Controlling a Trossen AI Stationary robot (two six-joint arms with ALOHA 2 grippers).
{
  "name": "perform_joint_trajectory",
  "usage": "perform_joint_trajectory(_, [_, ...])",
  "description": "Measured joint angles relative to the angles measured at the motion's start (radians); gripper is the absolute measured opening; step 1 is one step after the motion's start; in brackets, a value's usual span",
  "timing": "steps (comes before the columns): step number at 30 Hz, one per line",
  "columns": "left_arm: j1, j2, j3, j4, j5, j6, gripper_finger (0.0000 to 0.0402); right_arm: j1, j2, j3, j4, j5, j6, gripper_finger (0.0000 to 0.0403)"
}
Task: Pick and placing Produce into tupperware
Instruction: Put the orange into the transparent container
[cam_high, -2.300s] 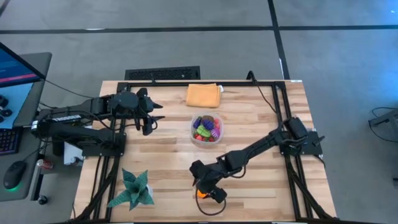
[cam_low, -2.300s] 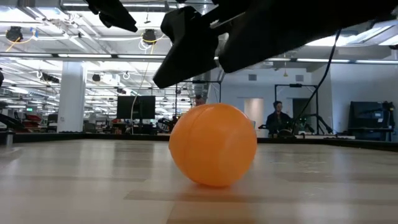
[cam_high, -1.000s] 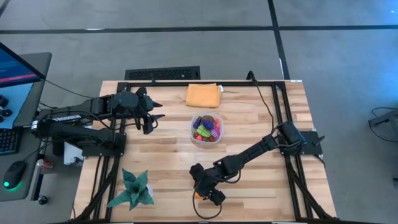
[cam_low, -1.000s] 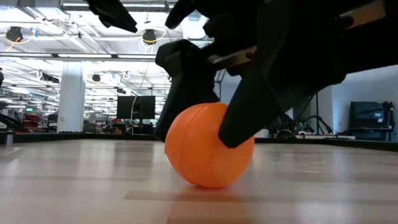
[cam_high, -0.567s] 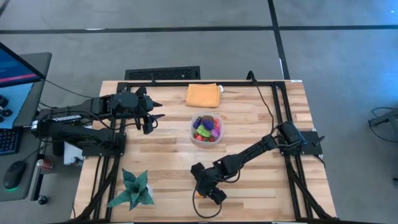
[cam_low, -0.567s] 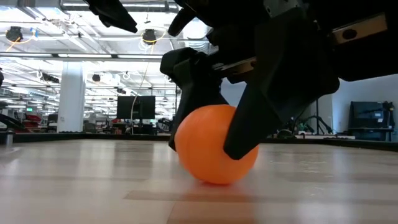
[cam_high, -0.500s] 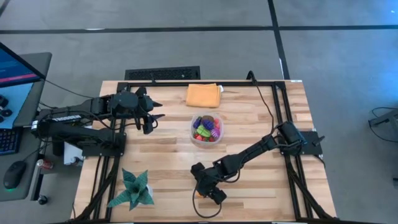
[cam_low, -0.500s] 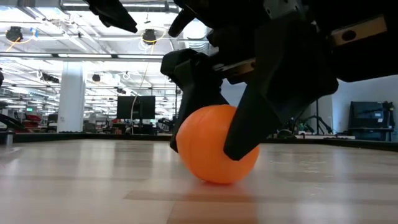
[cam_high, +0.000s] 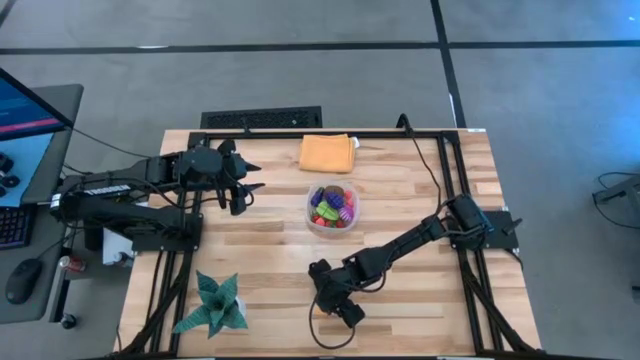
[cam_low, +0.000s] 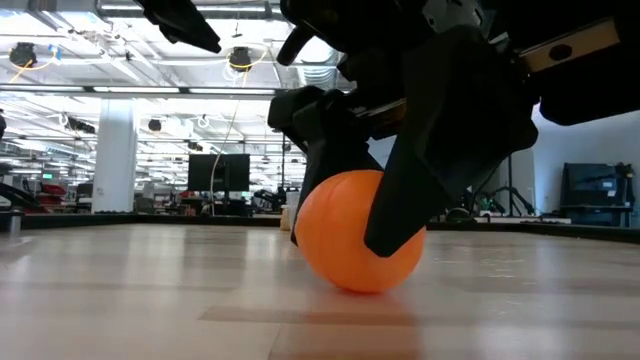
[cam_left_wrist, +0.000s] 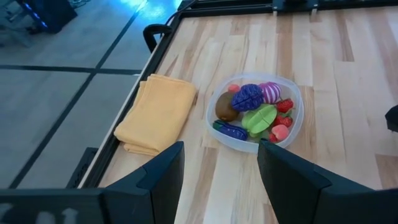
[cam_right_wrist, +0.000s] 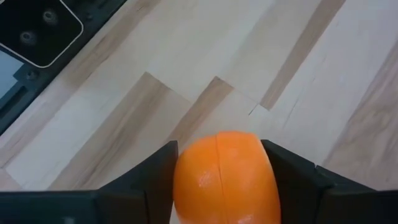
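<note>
While the right gripper (cam_low: 385, 215) is low at approx. 6 o'clock of the table (cam_high: 420, 190), near the front edge, its two fingers (cam_right_wrist: 292, 177) stand on both sides of the orange (cam_right_wrist: 224, 177) and touch it, so they are pinching it. From the low view the orange (cam_low: 358, 232) sits on the wood, w/ a dark finger on each flank. From above it is hidden under the gripper (cam_high: 335, 300).

Left gripper (cam_high: 245, 190) hangs at approx. 10 o'clock, well apart from the fruit; its fingers (cam_left_wrist: 158, 174) are spread a little w/ nothing between them.

Tub (cam_high: 332, 207) is near centre, slightly toward 12 o'clock. The tub (cam_left_wrist: 292, 127) holds several pcs of produce: purple, magenta, green, brown, dark blue, small red ones. Cloth (cam_high: 327, 153) lies at 12 o'clock, near the tub, not touching. Star plant (cam_high: 212, 306) stands at approx. 7 o'clock.
</note>
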Motion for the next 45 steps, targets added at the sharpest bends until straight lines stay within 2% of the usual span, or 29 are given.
perform_joint_trajectory(6, [0.000,0.000,0.000,0.000,-0.001,0.000,0.0194,-0.008,0.000,0.000,-0.003,0.001,0.006,0.0231])
perform_joint_trajectory(15, [0.000,0.000,0.000,0.000,-0.001,0.000,0.0194,-0.039,-0.007,0.008,-0.028,0.004,0.100,0.0231])
perform_joint_trajectory(26, [0.000,0.000,0.000,0.000,-0.006,0.000,0.0194,-0.102,-0.006,0.109,-0.138,-0.011,0.126,0.0231])
perform_joint_trajectory(34, [0.000,0.000,0.000,0.000,-0.006,0.014,0.0194,-0.152,-0.007,0.214,-0.300,-0.027,0.116,0.0231])
perform_joint_trajectory(45, [0.000,-0.006,0.000,0.003,-0.006,0.034,0.0194,-0.254,-0.163,0.205,-0.359,-0.030,0.139,0.0230])
